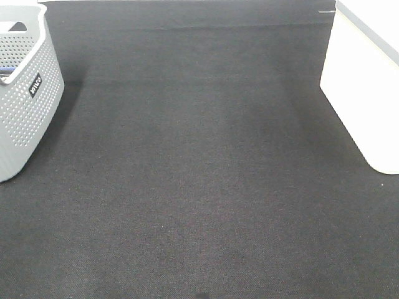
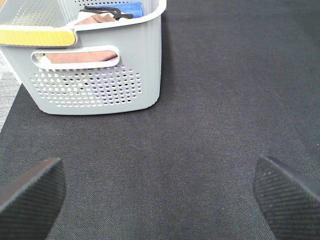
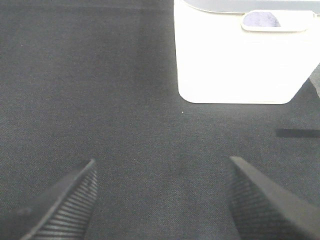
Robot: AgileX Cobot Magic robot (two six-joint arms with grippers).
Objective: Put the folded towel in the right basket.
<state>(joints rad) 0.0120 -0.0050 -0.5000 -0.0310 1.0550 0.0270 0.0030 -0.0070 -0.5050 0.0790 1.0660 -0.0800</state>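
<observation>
A grey perforated basket stands at the far left; the left wrist view shows folded towels in it, a brownish one behind the handle slot and a blue one further in. A white basket stands at the far right and shows in the right wrist view. My left gripper is open and empty over the dark mat, short of the grey basket. My right gripper is open and empty, short of the white basket. Neither gripper shows in the exterior view.
A dark mat covers the table between the two baskets. A black cord-like item lies on the towels in the grey basket. A yellow strip sits on that basket's near rim.
</observation>
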